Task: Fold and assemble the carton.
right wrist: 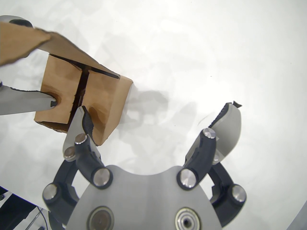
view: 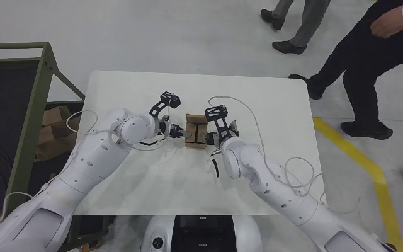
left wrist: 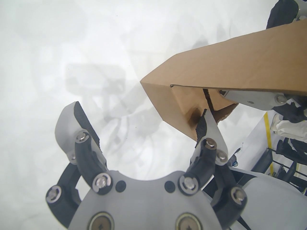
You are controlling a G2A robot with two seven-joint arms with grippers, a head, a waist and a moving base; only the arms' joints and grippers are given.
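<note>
In the top view, the boxy brown cardboard carton (view: 196, 131) is seen midway on the smooth white table (view: 126, 94), flaps turned upward, long axis lying near-to-far, between the spread left gripper (left wrist: 141, 110) and right gripper (right wrist: 156, 107).

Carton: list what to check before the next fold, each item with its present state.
1. Carton sits on the table between both grippers: ok.
2. Left gripper open, one finger pressed on an end flap: ok.
3. Right gripper open, one finger pressed on the neighbouring flap: ok.
4. The two pressed flaps meet: not ok, a dark gap runs between them.
5. Outer flap folded down over them: not ok, it stands raised.
6. Far end of the carton closed: cannot tell.
</note>
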